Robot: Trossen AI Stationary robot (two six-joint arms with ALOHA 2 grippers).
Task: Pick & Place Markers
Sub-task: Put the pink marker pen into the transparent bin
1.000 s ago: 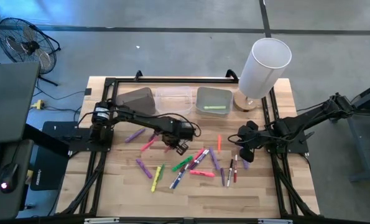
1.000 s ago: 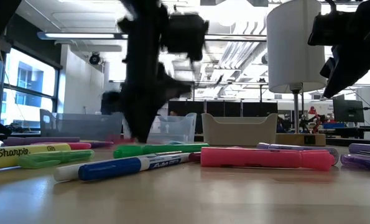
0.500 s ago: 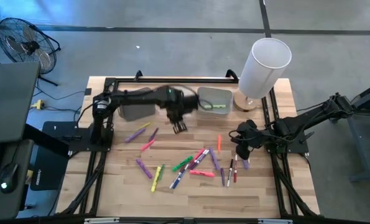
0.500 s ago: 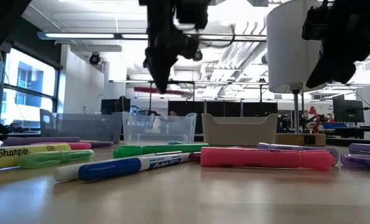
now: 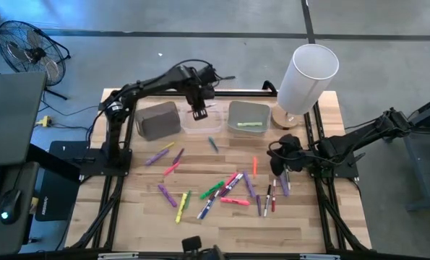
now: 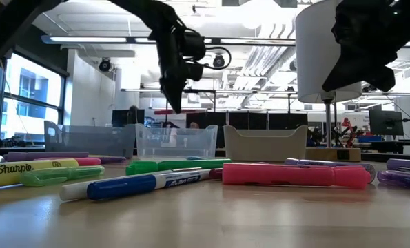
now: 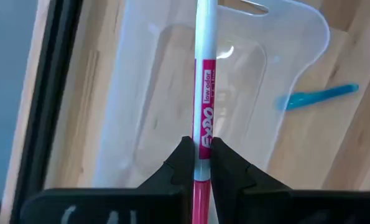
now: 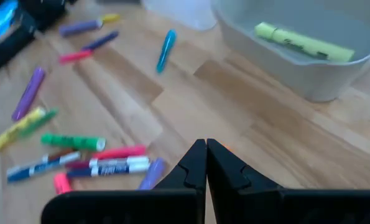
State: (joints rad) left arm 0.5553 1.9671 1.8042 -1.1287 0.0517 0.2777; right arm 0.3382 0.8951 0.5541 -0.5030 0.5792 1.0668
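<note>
High view — wooden table [image 5: 308, 227] with a scatter of markers [image 5: 225, 189] across its middle. Along the far edge, in a row: a dark grey bin [image 5: 157, 120], a clear bin [image 5: 201, 123], a pale grey bin [image 5: 248, 118] holding a yellow highlighter [image 5: 250, 125], and a white cylinder [image 5: 306, 77] on a stand. The left gripper [image 5: 198, 110] is stretched out over the clear bin. A blue marker [image 5: 213, 144] lies alone just in front of the clear bin. The right gripper [image 5: 277, 168] waits over the table's right part, near the right end of the scatter.

Low view — markers in the foreground: a green marker [image 6: 177, 164], a pink highlighter [image 6: 294, 174], a blue-and-white marker [image 6: 139, 184], a yellow Sharpie [image 6: 29, 169]. The left gripper [image 6: 171, 96] hangs above the clear bin [image 6: 176, 142].

Left wrist view — the left gripper [image 7: 201, 158] is clamped on a red-and-white Expo marker [image 7: 205, 93], held lengthwise above the clear bin [image 7: 172, 81]; the blue marker [image 7: 318, 98] lies on the wood beside the bin.

Right wrist view — the right gripper [image 8: 206, 163] has its fingers pressed together with nothing between them, above bare wood. Beyond it: the yellow highlighter [image 8: 303, 42] in the pale grey bin [image 8: 296, 74], the blue marker [image 8: 165, 50], and more scattered markers [image 8: 79, 149].
</note>
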